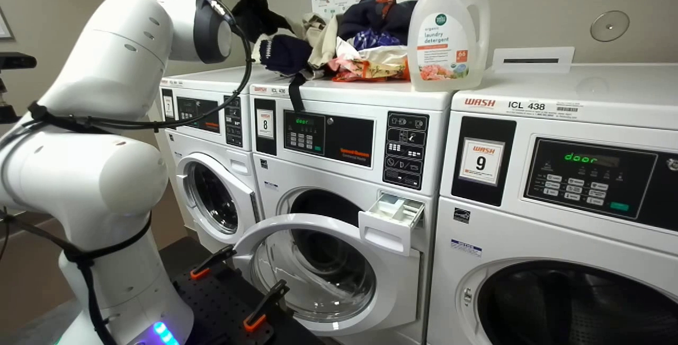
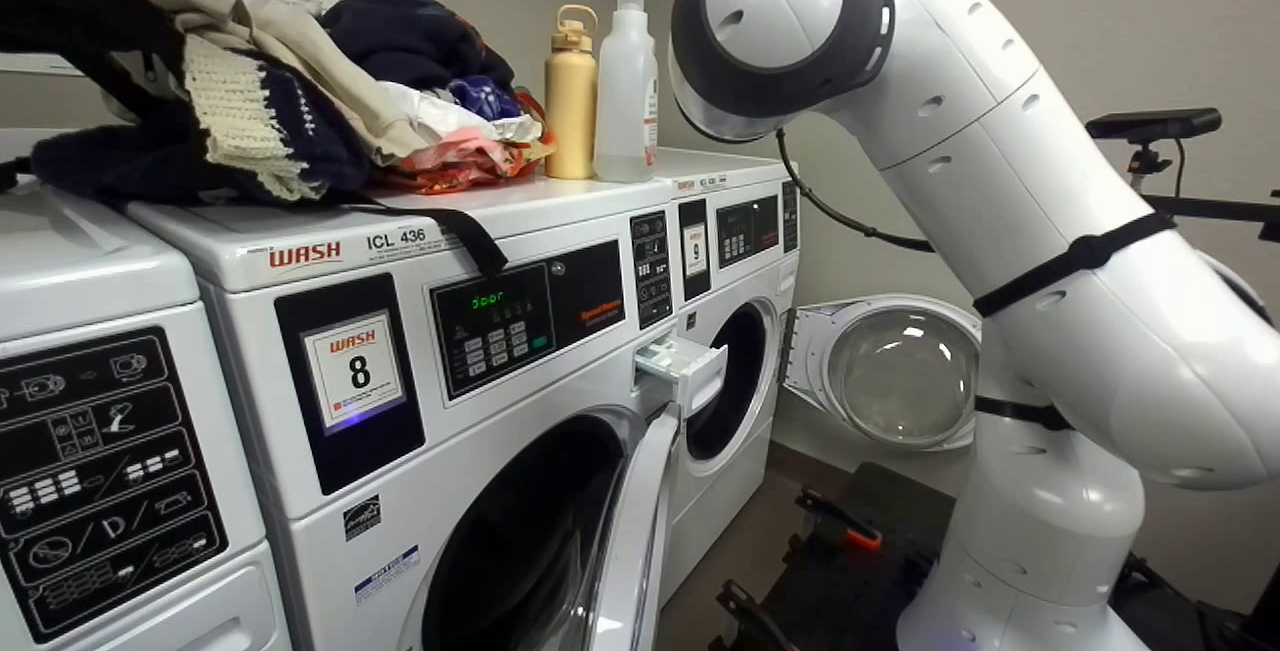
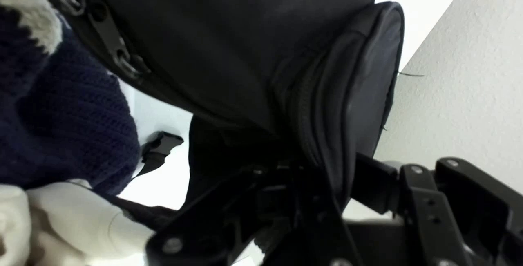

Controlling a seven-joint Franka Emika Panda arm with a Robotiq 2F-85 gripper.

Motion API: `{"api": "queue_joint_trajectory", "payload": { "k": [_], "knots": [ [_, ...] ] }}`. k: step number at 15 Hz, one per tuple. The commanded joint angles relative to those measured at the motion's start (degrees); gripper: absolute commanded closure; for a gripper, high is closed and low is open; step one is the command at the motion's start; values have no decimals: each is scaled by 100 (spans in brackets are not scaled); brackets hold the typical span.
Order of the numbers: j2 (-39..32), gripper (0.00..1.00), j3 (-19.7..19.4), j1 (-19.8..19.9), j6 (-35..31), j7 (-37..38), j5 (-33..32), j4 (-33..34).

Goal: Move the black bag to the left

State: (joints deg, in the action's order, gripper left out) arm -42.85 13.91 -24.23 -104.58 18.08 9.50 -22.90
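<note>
The black bag (image 3: pixel 229 41) fills the upper middle of the wrist view, with zips and a bunched edge. It also shows in both exterior views, dark at the top left of the clothes (image 1: pixel 260 19) and at the upper left edge (image 2: pixel 70 1). My gripper (image 3: pixel 341 180) has the bag's bunched edge between its fingers and appears shut on it; the left finger is dark and partly lost against the bag. In an exterior view the gripper is small and dark above the bag. A black strap (image 2: pixel 465 226) hangs over the front of washer 8; its other end is hidden.
A pile of clothes (image 1: pixel 373 21) lies on washer 8 beside the bag. A detergent bottle (image 1: pixel 445 32) and a yellow flask (image 2: pixel 571 101) stand past it. Washer 8's door (image 1: pixel 328 276) and detergent drawer (image 1: pixel 389 228) are open. The wall (image 3: pixel 461 106) is close behind the bag.
</note>
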Motion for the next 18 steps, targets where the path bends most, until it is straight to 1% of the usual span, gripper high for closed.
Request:
{"api": "queue_joint_trajectory", "payload": {
  "k": [1, 2, 4, 5, 6, 8, 9, 10, 12, 13, 17, 18],
  "knots": [
    [89, 98, 324, -107, -119, -228, 291, -285],
    [-290, 98, 284, -272, 212, -287, 375, 335],
    [-410, 98, 392, -389, 327, -421, 497, 350],
    [-131, 98, 539, -312, 77, -523, 527, -293],
    [-550, 98, 443, -511, 354, -506, 553, 350],
    [-674, 98, 450, -615, 406, -547, 545, 367],
    [-381, 67, 546, -522, 105, -580, 492, -297],
    [-769, 66, 392, -700, 399, -513, 468, 360],
    [-827, 53, 305, -742, 374, -463, 371, 409],
    [-475, 44, 406, -590, 61, -513, 329, -239],
    [-320, 15, 253, -459, 26, -404, 116, -198],
    [-250, 6, 182, -420, 44, -381, 22, -187]
  ]
}}
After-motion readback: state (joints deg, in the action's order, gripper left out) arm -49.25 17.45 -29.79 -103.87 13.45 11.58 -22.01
